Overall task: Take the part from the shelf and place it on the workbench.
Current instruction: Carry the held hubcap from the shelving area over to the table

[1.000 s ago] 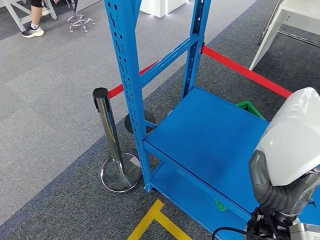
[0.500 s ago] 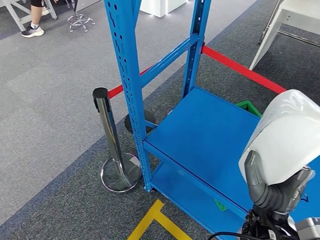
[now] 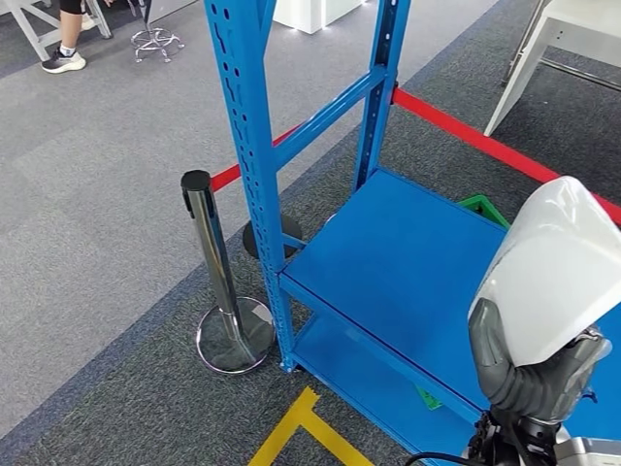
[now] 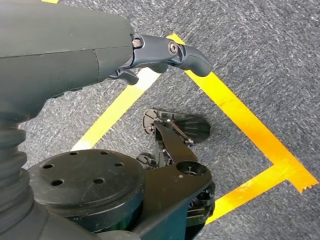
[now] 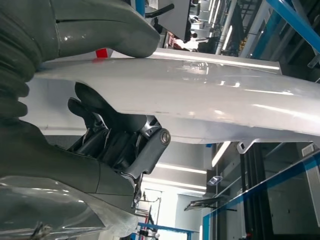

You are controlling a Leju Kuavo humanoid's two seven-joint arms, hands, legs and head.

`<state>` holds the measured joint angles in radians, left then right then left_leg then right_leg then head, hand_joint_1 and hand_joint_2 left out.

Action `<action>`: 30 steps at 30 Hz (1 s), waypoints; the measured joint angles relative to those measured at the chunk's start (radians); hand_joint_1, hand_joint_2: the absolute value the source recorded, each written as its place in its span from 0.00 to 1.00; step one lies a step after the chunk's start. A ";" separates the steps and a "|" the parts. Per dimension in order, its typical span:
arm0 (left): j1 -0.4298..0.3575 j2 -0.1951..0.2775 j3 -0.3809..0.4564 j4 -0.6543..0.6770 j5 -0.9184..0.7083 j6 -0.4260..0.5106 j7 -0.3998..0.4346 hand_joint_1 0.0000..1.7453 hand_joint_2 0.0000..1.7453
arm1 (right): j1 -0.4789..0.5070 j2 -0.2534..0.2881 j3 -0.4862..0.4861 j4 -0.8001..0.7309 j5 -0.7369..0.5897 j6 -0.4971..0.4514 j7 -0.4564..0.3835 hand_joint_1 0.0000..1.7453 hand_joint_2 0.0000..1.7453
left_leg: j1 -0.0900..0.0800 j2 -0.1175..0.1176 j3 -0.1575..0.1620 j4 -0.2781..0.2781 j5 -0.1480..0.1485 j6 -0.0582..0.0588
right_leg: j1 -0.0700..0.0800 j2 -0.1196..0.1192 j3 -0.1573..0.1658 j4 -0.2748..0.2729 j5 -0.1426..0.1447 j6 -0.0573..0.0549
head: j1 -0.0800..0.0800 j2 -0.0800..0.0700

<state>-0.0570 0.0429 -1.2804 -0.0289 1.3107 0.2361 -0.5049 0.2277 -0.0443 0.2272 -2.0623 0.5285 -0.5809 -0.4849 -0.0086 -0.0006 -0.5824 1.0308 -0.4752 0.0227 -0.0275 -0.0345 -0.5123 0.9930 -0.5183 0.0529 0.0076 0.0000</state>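
Note:
A white, glossy curved part [image 3: 556, 267] is held at the lower right of the head view, over the front of the blue shelf [image 3: 410, 257]. My right hand [image 3: 531, 374] grips it from below. In the right wrist view the thick thumb lies on top of the part [image 5: 211, 95] and the dark fingers [image 5: 113, 135] curl under it. My left hand [image 4: 113, 55] hangs above the grey carpet, holding nothing, with a dark finger stretched out. The shelf boards I can see are bare.
A chrome stanchion [image 3: 216, 282] with a red belt [image 3: 475, 141] stands left of the shelf's front post. Yellow floor tape [image 3: 300, 422] runs in front of the shelf. A green object [image 3: 483, 207] lies behind it, a white table leg [image 3: 527, 68] far right, a person's shoe [image 3: 62, 60] far left.
The white part in my right hand shifted a little to the left and lower, then settled. The shelf and stanchion hold their places.

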 joint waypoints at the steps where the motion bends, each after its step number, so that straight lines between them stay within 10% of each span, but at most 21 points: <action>1: 0.000 0.002 0.000 -0.001 0.000 0.000 0.001 0.00 1.00 | 0.000 0.000 0.002 0.000 0.001 0.000 0.000 1.00 1.00 | -0.001 0.000 0.000 0.001 -0.001 0.002 | -0.001 0.000 0.000 0.000 0.000 0.001 | 0.000 0.000; 7: 0.002 0.012 -0.002 -0.005 0.000 0.003 0.003 0.00 1.00 | 0.000 0.000 0.017 -0.004 0.002 -0.008 -0.003 1.00 1.00 | -0.002 -0.006 0.008 -0.015 0.003 0.023 | -0.005 0.002 0.002 0.006 -0.013 0.017 | 0.001 0.000; 11: 0.000 0.013 -0.004 -0.008 0.000 0.005 0.004 0.00 1.00 | -0.002 -0.002 0.022 -0.006 0.002 -0.009 -0.003 1.00 1.00 | 0.003 -0.027 0.017 -0.032 0.012 0.036 | -0.003 0.030 -0.107 0.225 -0.119 0.013 | 0.008 0.000; 13: 0.001 0.014 -0.006 -0.009 0.000 0.006 0.004 0.00 1.00 | -0.001 -0.003 0.023 -0.006 0.002 -0.009 -0.002 1.00 1.00 | 0.001 -0.046 0.018 -0.031 0.011 0.035 | -0.002 0.033 -0.144 0.281 -0.117 0.011 | 0.008 0.000; 16: 0.000 0.014 -0.009 -0.014 0.000 0.007 0.004 0.00 1.00 | -0.002 -0.005 0.024 -0.006 0.003 -0.008 -0.001 1.00 1.00 | 0.003 -0.083 0.020 -0.024 0.007 0.026 | -0.005 0.068 -0.077 0.116 -0.013 0.007 | 0.009 0.000; 19: -0.002 0.014 -0.011 -0.016 0.000 0.007 0.004 0.00 1.00 | -0.001 -0.007 0.029 -0.008 0.003 -0.002 0.001 1.00 1.00 | 0.007 -0.117 0.006 -0.011 0.005 0.005 | -0.006 0.117 -0.025 0.016 0.005 0.002 | 0.007 0.000; 22: 0.003 0.017 -0.013 -0.018 0.000 0.007 0.004 0.00 1.00 | -0.005 -0.009 0.037 -0.009 0.002 0.006 0.002 1.00 1.00 | 0.011 -0.127 -0.005 -0.005 0.005 -0.014 | -0.005 0.083 -0.018 0.010 0.008 -0.015 | 0.006 0.000; 27: -0.001 0.017 -0.018 -0.023 0.000 0.006 0.004 0.00 1.00 | -0.007 -0.009 0.052 -0.010 0.005 0.013 -0.001 1.00 1.00 | 0.013 -0.015 -0.130 0.250 -0.109 -0.035 | 0.001 0.006 -0.005 0.003 0.002 -0.035 | -0.006 0.000; 30: 0.002 0.018 -0.021 -0.025 0.000 0.007 0.004 0.00 1.00 | -0.009 -0.010 0.062 -0.010 0.007 0.018 -0.003 1.00 1.00 | 0.015 -0.002 -0.111 0.209 -0.054 -0.032 | 0.003 -0.035 0.006 0.003 -0.007 -0.035 | -0.006 0.000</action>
<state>-0.0547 0.0608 -1.3012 -0.0534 1.3108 0.2427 -0.5013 0.2185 -0.0538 0.2896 -2.0726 0.5353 -0.5631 -0.4880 0.0061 -0.0024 -0.6930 1.2399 -0.5289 -0.0093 -0.0246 -0.0692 -0.5062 0.9960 -0.5254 0.0184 0.0012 0.0000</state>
